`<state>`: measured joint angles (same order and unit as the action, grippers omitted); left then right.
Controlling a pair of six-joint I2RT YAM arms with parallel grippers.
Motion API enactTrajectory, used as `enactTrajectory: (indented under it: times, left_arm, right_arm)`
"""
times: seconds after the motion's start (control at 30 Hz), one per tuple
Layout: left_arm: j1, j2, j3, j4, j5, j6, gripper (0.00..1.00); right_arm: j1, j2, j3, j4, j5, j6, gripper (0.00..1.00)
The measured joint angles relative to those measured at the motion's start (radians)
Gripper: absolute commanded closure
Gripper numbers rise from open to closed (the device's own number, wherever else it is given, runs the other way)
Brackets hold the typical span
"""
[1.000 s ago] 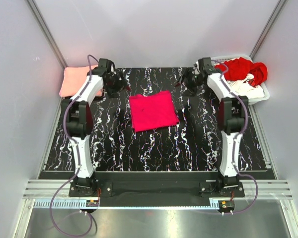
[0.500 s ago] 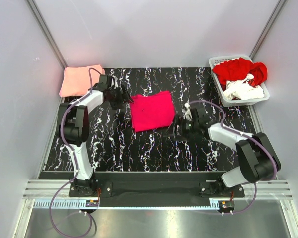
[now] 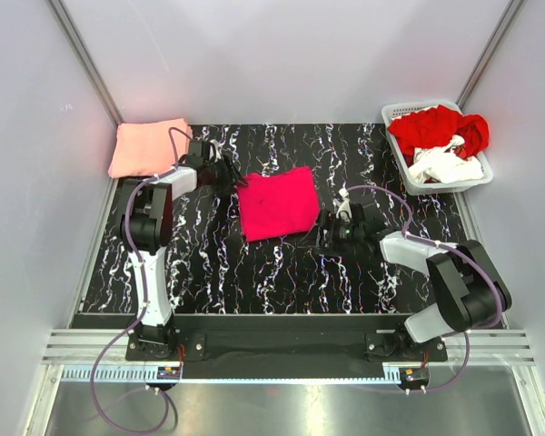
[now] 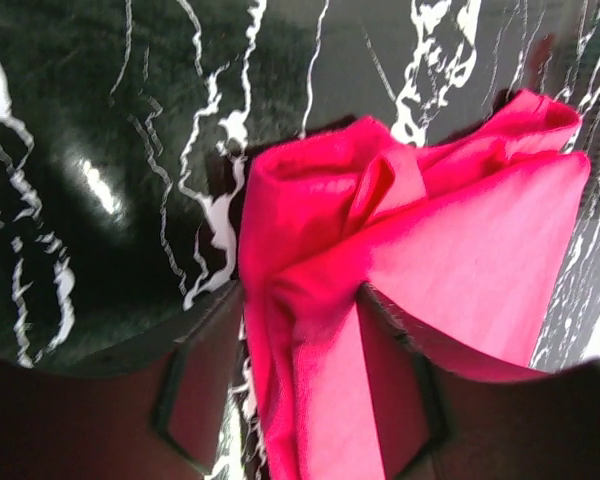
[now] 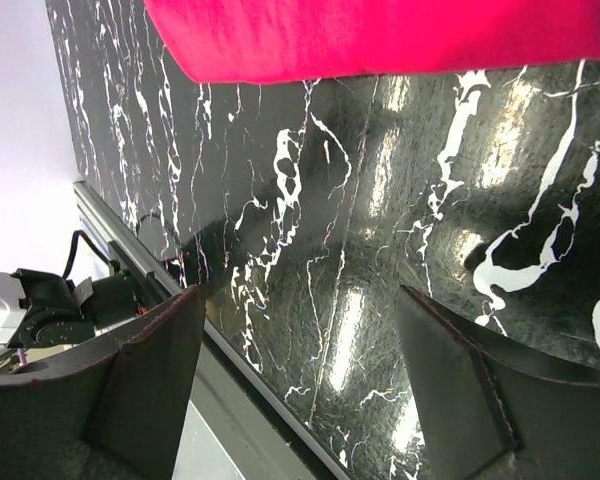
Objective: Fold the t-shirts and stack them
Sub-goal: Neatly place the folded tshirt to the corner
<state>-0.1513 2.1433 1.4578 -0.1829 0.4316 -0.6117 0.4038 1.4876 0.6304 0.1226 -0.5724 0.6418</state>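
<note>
Left pincer (image 4: 300, 305) closing on bunched edge of magenta t-shirt (image 4: 470, 250). Right pincer (image 5: 300, 300) spread, empty, low over desk (image 5: 400, 190), near same garment.

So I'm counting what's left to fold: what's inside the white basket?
A red t-shirt and a white t-shirt lie heaped together in the white basket. Whatever is beneath them, including the basket floor, is covered.
</note>
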Motion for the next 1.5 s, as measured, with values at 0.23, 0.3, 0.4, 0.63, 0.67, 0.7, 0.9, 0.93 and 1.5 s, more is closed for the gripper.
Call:
enactTrajectory:
  times: [0.23, 0.3, 0.4, 0.63, 0.67, 0.7, 0.9, 0.93, 1.5]
  left_arm:
    - [-0.024, 0.019, -0.037, 0.096, -0.003, -0.060, 0.92]
    - [-0.027, 0.022, -0.042, 0.111, 0.006, -0.071, 1.00]
    - [-0.028, 0.022, -0.035, 0.105, 0.011, -0.062, 1.00]
    - [-0.024, 0.022, 0.103, -0.082, -0.018, 0.025, 1.00]
    - [-0.021, 0.022, 0.132, -0.111, -0.021, 0.040, 1.00]
    - [-0.016, 0.021, 0.161, -0.136, -0.026, 0.054, 1.00]
    - [0.045, 0.018, 0.321, -0.278, -0.074, 0.132, 1.00]
    - [0.056, 0.018, 0.347, -0.305, -0.087, 0.146, 1.00]
    - [0.187, 0.045, 0.852, -0.630, -0.226, 0.305, 1.00]
  right_arm:
    - [0.000, 0.031, 0.015, 0.001, -0.021, 0.000, 0.17]
    - [0.000, 0.037, 0.020, 0.001, -0.023, 0.000, 0.17]
    - [0.000, 0.042, 0.024, 0.002, -0.024, 0.000, 0.17]
    - [0.000, 0.049, 0.028, 0.002, -0.024, 0.000, 0.17]
    - [0.000, 0.049, 0.028, 0.003, -0.024, 0.000, 0.17]
    - [0.000, 0.049, 0.028, 0.004, -0.024, 0.000, 0.17]
    - [-0.010, 0.052, 0.028, 0.011, -0.031, 0.002, 0.18]
    - [-0.011, 0.056, 0.029, 0.011, -0.032, 0.003, 0.18]
    - [-0.018, 0.084, 0.031, 0.016, -0.048, 0.004, 0.19]
